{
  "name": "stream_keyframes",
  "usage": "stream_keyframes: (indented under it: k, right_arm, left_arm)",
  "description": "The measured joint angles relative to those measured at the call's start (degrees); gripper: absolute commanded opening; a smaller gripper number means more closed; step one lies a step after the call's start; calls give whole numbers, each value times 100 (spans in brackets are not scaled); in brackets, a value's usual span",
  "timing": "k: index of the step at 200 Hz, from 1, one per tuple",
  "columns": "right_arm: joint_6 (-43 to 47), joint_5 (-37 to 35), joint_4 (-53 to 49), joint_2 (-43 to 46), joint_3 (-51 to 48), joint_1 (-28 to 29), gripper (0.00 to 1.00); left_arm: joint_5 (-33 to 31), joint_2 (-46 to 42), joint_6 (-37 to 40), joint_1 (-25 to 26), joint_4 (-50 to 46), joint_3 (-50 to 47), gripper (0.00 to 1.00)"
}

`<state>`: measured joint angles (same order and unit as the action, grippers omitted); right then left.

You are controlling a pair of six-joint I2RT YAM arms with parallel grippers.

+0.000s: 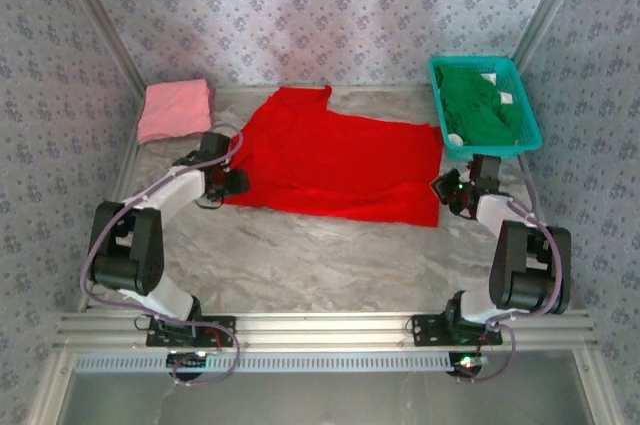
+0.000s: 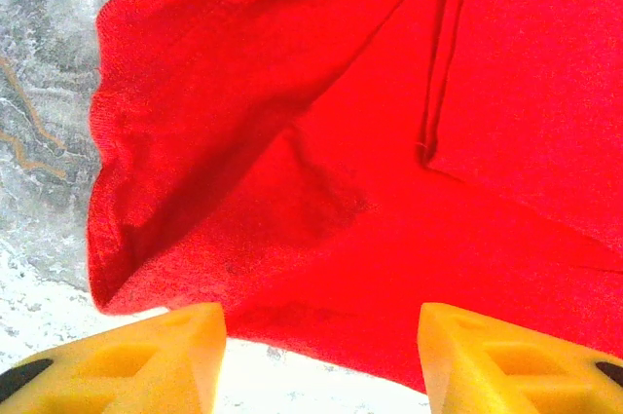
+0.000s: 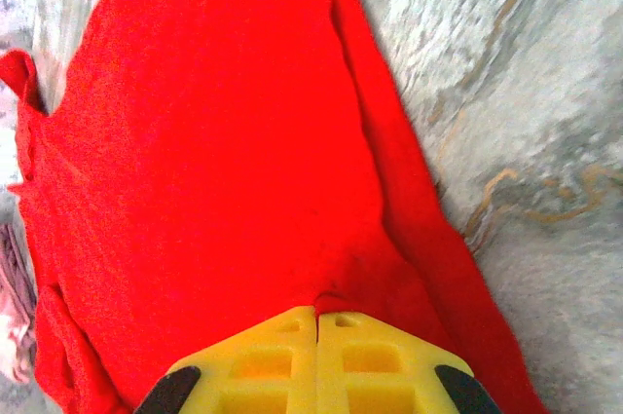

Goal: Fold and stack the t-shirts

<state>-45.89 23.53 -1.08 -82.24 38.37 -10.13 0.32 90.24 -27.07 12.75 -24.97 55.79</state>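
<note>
One red t-shirt [image 1: 340, 160]; one pink t-shirt [image 1: 175, 110]; one green t-shirt [image 1: 480, 105]; one basket [image 1: 470, 61]

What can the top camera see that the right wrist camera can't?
Top camera: the green t-shirt in the teal basket, and the left end effector. Right wrist camera: a close look at the right end effector pinched shut on the red t-shirt at its edge. Both: that red t-shirt spread on the marbled table.

A teal plastic mesh basket [image 1: 475, 60] at the grey marbled worktop's [image 1: 330, 255] far right corner, apparently touching the patterned wall [image 1: 300, 5]
</note>
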Motion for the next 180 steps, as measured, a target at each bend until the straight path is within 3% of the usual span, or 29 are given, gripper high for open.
stream_keyframes:
  k: [82,96,100,118,152,168,180]
  right_arm:
    - [-133,-400,-271,-323,337,-87,0]
    - [-170,-479,-389,-367,337,-87,30]
    - [-184,-496,-404,-372,337,-90,34]
    - [-190,-533,-415,-380,339,-98,37]
    - [4,-562,-649,-146,369,-44,54]
    - [188,-671,-1003,339,372,105,54]
    - [299,-739,-1237,761,367,234,45]
  left_arm:
    - [-63,-2,7,0,-57,376,55]
    - [-109,-2,13,0,-81,376,56]
    - [-122,-2,20,0,-92,376,56]
    - [-131,-2,22,0,-101,376,56]
    - [-157,-225,11,13,-101,234,57]
    - [-181,-476,-7,70,-131,70,57]
    - [-190,-673,-46,151,-140,-79,57]
